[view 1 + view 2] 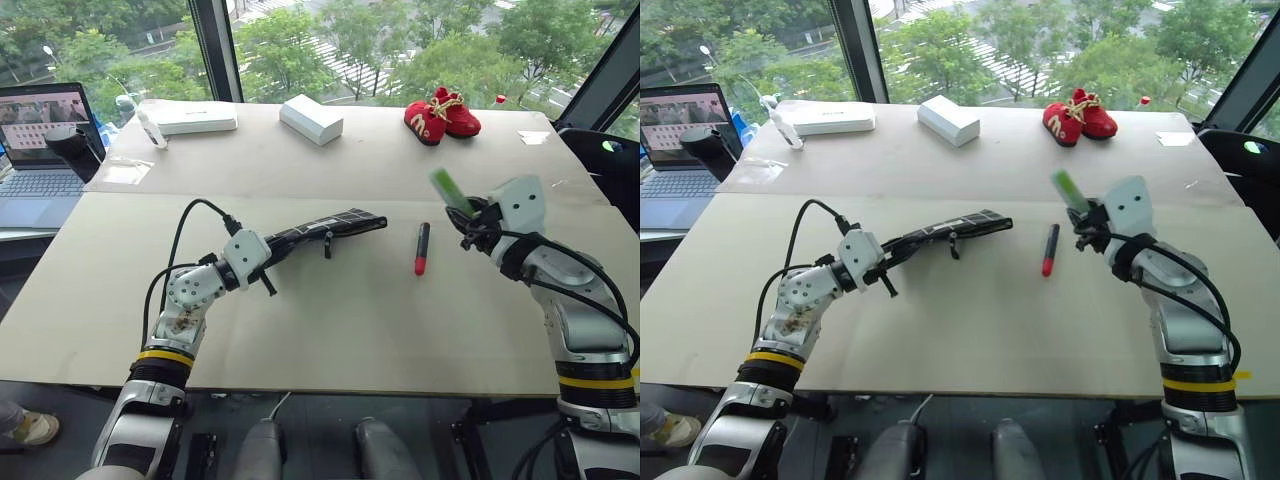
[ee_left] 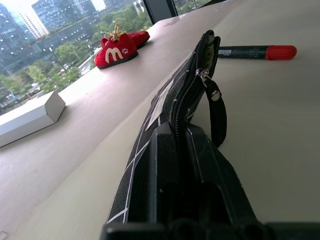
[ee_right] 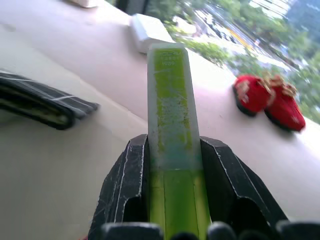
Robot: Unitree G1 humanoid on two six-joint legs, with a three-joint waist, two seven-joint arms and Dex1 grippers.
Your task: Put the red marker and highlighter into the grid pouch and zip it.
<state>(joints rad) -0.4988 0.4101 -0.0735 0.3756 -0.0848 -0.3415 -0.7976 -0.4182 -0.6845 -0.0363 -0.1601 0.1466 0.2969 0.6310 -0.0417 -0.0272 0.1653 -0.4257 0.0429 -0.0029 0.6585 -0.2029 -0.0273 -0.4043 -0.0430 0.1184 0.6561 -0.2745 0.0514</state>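
From the head camera, the left gripper (image 1: 262,262) is clamped on the near end of the grid pouch (image 1: 325,228), which it holds on edge, its far end over the middle of the table (image 1: 330,320). The pouch's strap (image 1: 327,245) hangs from its side. The red marker (image 1: 422,248) lies flat on the table between the pouch's far end and the right gripper (image 1: 468,222), apart from both. That gripper is closed on the highlighter (image 1: 451,190), raised above the table, with the green pen sticking up and away to the left. At the far edge sit 2 white boxes (image 1: 311,119) and a pair of red shoes (image 1: 441,114); a laptop (image 1: 45,150) stands off the table's left side. Nothing lies between the highlighter and the pouch except the marker.

In the left wrist view, the 2 fingers (image 2: 165,170) pinch the pouch, its zipper edge (image 2: 197,82) facing up; whether the zipper is open cannot be told. The marker lies just past the pouch's tip.

In the right wrist view, the fingers (image 3: 125,185) grip the highlighter (image 3: 170,125) on both sides, with the pouch's end (image 3: 45,102) down on one side and the shoes beyond.
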